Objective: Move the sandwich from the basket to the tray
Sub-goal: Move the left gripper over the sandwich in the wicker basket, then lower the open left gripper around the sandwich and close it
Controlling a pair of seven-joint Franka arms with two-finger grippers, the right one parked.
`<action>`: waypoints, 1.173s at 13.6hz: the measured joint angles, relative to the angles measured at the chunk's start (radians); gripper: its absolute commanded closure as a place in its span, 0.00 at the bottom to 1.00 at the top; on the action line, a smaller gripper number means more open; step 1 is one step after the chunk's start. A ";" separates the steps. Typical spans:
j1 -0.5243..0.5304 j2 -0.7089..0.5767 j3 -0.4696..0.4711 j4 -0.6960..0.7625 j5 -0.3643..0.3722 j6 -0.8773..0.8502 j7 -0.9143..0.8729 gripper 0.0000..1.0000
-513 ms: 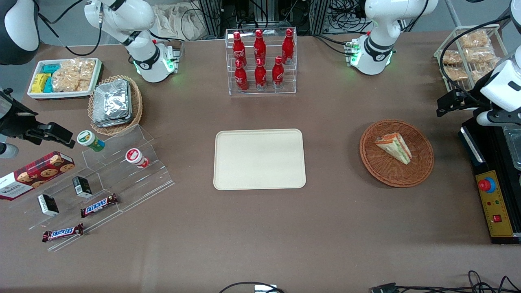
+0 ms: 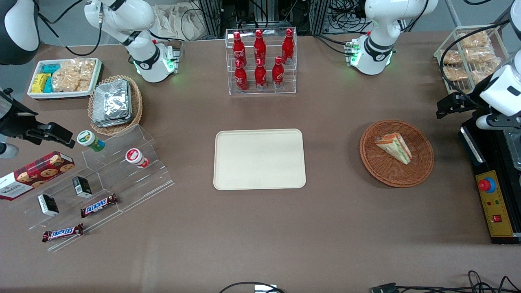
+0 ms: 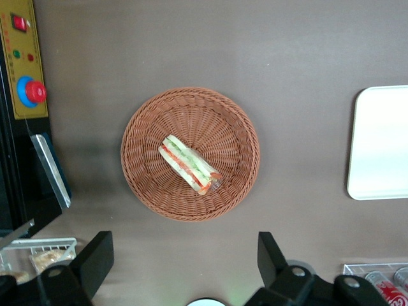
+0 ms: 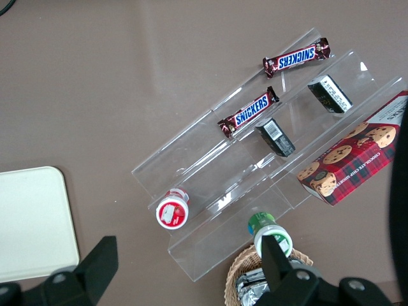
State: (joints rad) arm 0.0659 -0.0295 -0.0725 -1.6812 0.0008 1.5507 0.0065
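Reddish-brown wicker formed the round basket (image 2: 397, 153), which sat on the brown table (image 2: 260, 236) toward the working arm's end. In it lay the sandwich (image 2: 394, 148), a clear-wrapped triangular wedge of white bread with red, green and orange filling, resting on the weave near the basket's middle. The wrist camera looked straight down on the same basket (image 3: 190, 154) and sandwich (image 3: 189, 164). The left gripper (image 3: 185, 261) hung high above the basket, its two black fingers (image 3: 95, 258) spread wide and holding nothing, touching neither basket nor sandwich. In the front view that gripper (image 2: 452, 104) showed at the table's edge, higher than the basket and apart from it.

The cream-beige tray (image 2: 259, 159) lay flat at the centre of the table, well apart from the basket, with nothing on it; one rounded end of the tray (image 3: 379, 143) also appeared in the wrist view. A black control box (image 2: 492, 195) with a red emergency button (image 2: 486, 185) stood beside the basket at the working arm's end. Farther from the front camera than the tray stood a clear acrylic rack (image 2: 261, 61) of red cola bottles.
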 measured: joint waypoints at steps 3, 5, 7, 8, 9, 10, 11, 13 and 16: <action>0.008 0.016 0.006 -0.066 0.009 0.037 -0.065 0.00; 0.009 0.014 0.007 -0.168 0.011 0.146 -0.130 0.00; 0.009 0.003 0.007 -0.300 0.011 0.287 -0.199 0.00; 0.009 -0.005 0.007 -0.362 0.011 0.345 -0.229 0.00; 0.009 -0.012 0.007 -0.414 0.011 0.393 -0.263 0.00; 0.009 -0.016 0.007 -0.455 0.011 0.432 -0.300 0.00; 0.008 -0.017 0.006 -0.485 0.011 0.462 -0.338 0.00; 0.007 -0.017 0.004 -0.525 0.011 0.508 -0.417 0.00; 0.005 -0.012 -0.002 -0.588 0.011 0.596 -0.543 0.00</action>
State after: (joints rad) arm 0.0710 -0.0420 -0.0745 -2.2695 0.0117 2.1464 -0.5365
